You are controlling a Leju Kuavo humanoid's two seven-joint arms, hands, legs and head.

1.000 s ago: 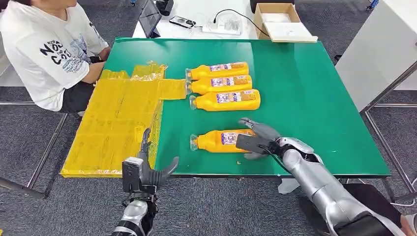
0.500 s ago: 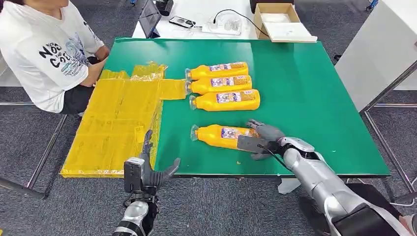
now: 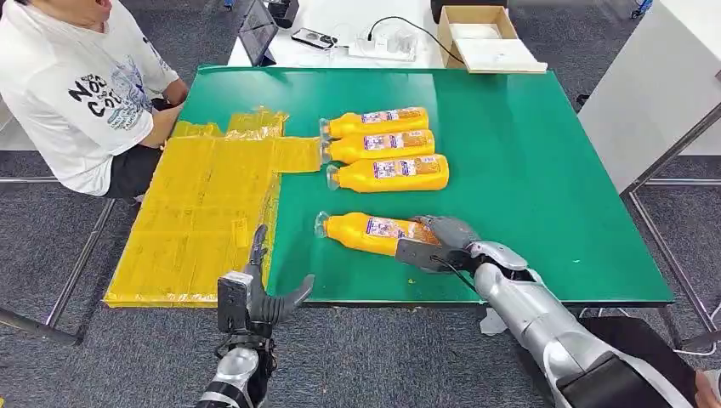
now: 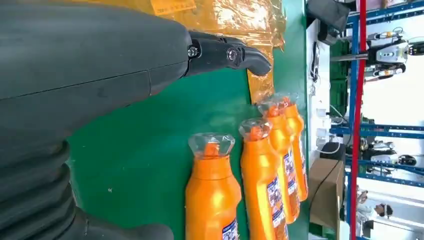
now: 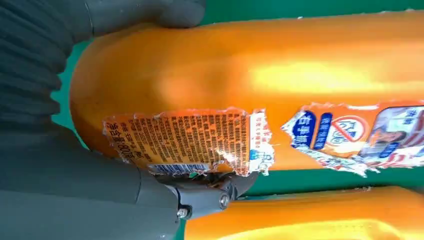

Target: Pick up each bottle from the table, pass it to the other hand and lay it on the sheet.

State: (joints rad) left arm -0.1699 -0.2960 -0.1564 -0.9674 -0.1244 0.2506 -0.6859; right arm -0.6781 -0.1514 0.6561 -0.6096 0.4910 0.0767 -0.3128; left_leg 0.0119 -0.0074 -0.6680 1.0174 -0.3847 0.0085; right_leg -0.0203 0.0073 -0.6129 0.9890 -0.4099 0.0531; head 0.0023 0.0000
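Three orange bottles (image 3: 387, 145) lie side by side on the green table (image 3: 527, 153), caps toward the yellow sheet (image 3: 204, 212). A fourth orange bottle (image 3: 366, 232) lies nearer the front edge, and my right hand (image 3: 429, 246) grips its base end, thumb on one side and fingers on the other. The right wrist view shows that bottle (image 5: 280, 90) with its torn label close up, in the hand's grip. My left hand (image 3: 255, 293) hangs open with fingers spread just off the table's front edge, by the sheet's corner. The left wrist view has the bottles (image 4: 250, 180) ahead of its fingertips (image 4: 250, 57).
A person (image 3: 81, 85) in a white shirt sits at the table's left, close to the sheet. Behind the green table a white table carries a cardboard box (image 3: 485, 34), a tablet and cables. A white cabinet (image 3: 655, 85) stands at the right.
My right hand closed on the near bottle and swung it; its cap end has shifted left toward the sheet and the bottle lies more slanted. The left hand barely moved.
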